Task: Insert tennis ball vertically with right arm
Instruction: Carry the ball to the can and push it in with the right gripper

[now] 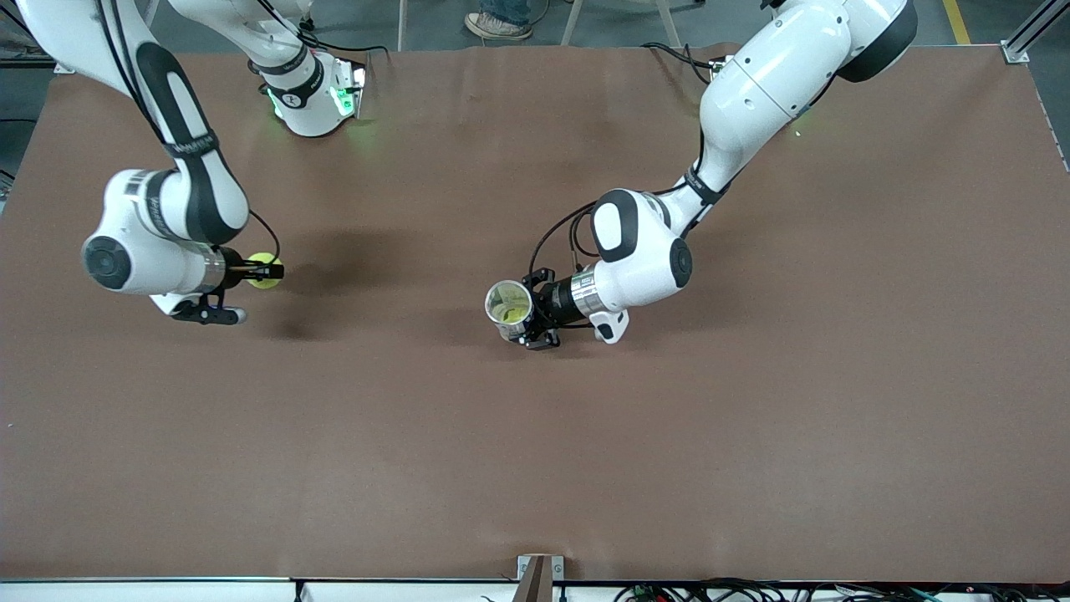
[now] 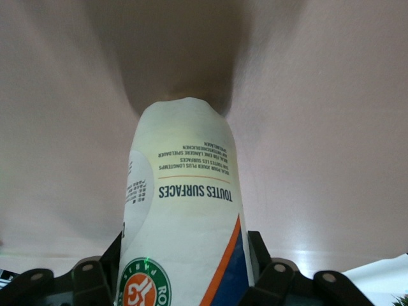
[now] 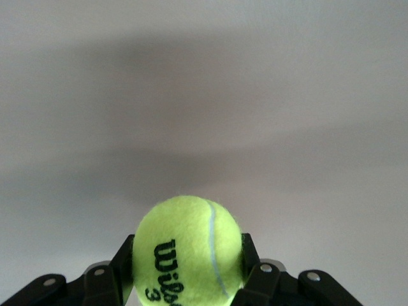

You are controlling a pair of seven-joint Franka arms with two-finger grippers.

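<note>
Brown table (image 1: 535,435); the can (image 1: 510,308) is held above it.

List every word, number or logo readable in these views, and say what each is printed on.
"TOUTES SURFACES": on the white cardboard-look tennis ball can held in the left claw, printed upside down in the left wrist view.
"RO": part of the round green logo low on that can; the rest is cut off.
Small lines above "TOUTES SURFACES": too small to read.
"Wil" and "3": on the yellow felt tennis ball held in the right claw.
</note>
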